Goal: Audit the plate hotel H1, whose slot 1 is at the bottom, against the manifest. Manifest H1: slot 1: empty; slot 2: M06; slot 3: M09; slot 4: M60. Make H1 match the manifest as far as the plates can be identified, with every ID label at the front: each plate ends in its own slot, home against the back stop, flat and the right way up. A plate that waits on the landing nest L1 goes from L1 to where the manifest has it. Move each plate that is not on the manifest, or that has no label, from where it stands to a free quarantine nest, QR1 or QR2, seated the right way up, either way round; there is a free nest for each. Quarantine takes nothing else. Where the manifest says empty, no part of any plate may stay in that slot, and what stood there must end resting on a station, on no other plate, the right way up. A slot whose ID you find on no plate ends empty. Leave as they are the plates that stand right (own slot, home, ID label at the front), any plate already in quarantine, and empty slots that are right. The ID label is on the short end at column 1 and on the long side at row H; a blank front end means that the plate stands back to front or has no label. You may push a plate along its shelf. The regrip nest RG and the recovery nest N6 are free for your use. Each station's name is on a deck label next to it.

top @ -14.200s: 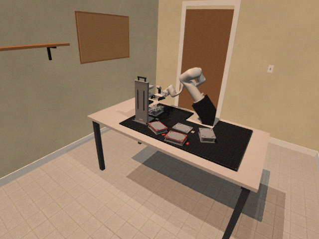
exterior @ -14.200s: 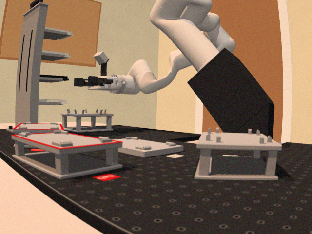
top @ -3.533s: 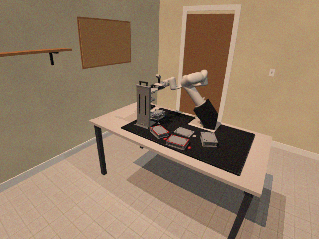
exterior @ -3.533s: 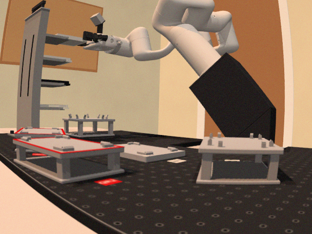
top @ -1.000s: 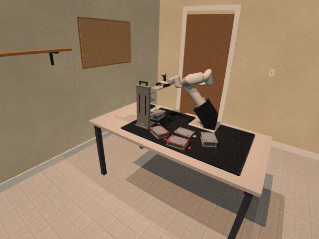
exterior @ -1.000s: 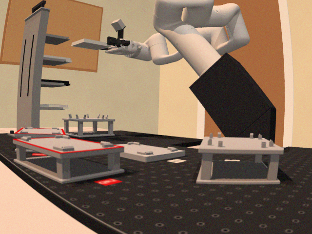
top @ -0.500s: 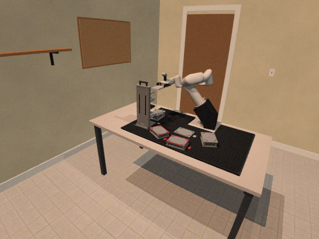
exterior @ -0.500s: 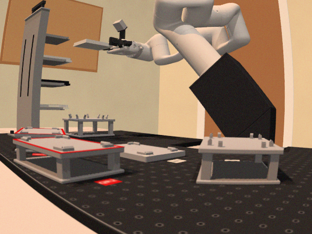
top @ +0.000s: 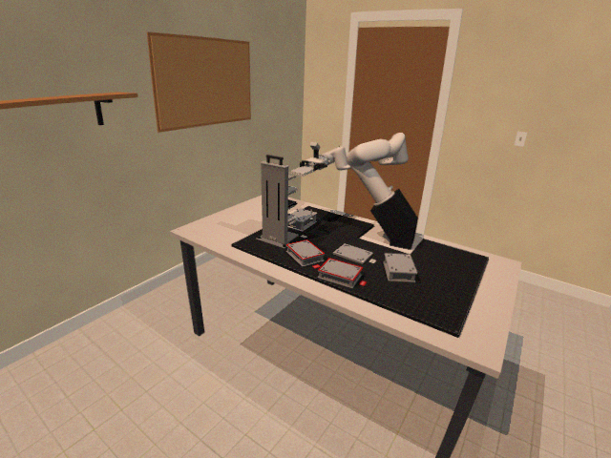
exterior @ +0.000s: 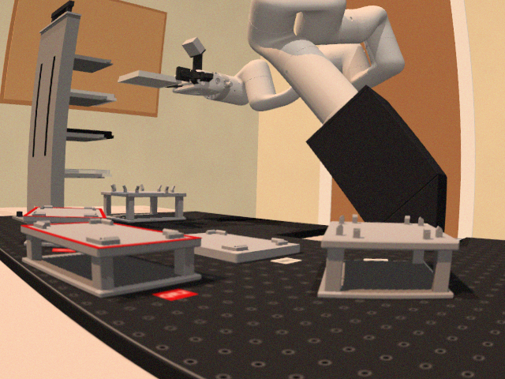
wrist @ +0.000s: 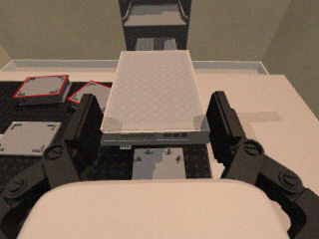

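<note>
beside the plate hotel [exterior: 48,122], out in the air in front of its upper shelves, the gripper [wrist: 159,130] is clamped on a pale grey plate [wrist: 152,90], one black finger [wrist: 86,123] pressed to each long side near the end facing the wrist. the plate is level and the right way up, its patterned top showing in the wrist view, and it hangs clear of the hotel with a gap between its far end and the shelf fronts. the near short end carries a small label that looks like m06, though the print is too blurred to be sure. in the exterior view the plate [exterior: 147,78] sits at a height between the top shelf [exterior: 91,63] and the one below it [exterior: 91,98]; lower down a dark plate [exterior: 88,134] lies on a shelf. on the black deck [exterior: 285,326] stand two red-edged nests [exterior: 102,240], a low flat nest [exterior: 245,246] and a raised nest [exterior: 387,236] on posts, none of them bearing a plate. another raised nest [exterior: 143,194] stands close to the hotel's foot.
</note>
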Controlling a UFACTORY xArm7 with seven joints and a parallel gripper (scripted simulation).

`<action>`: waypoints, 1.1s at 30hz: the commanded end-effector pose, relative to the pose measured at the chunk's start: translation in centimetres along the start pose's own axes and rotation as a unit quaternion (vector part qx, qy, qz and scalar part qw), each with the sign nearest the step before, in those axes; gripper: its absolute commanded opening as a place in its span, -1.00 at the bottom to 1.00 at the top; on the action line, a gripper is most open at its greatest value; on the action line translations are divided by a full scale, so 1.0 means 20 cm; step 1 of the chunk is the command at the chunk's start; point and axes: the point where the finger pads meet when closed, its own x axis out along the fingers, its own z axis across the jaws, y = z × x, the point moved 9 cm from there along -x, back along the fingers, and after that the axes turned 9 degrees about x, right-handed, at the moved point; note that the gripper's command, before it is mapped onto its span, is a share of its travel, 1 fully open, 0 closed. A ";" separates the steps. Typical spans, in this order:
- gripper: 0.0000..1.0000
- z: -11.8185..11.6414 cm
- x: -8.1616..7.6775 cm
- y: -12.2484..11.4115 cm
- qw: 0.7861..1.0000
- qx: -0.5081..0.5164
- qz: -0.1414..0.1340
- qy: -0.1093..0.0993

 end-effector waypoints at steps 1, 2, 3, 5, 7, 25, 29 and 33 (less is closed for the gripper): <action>-1.00 0.00 0.00 -0.02 1.000 -0.001 -0.001 0.000; -1.00 0.01 0.00 -0.03 1.000 -0.001 -0.001 0.000; -1.00 0.01 0.00 -0.04 1.000 -0.001 -0.001 0.000; -1.00 0.01 0.00 -0.05 1.000 -0.001 -0.001 0.000; -1.00 0.01 0.00 -0.06 1.000 -0.001 -0.001 0.000; -1.00 0.03 0.00 -0.18 1.000 -0.001 -0.001 0.000; -1.00 0.04 0.00 -0.22 1.000 -0.001 -0.001 0.000; -1.00 0.04 0.00 -0.25 1.000 -0.001 -0.001 0.000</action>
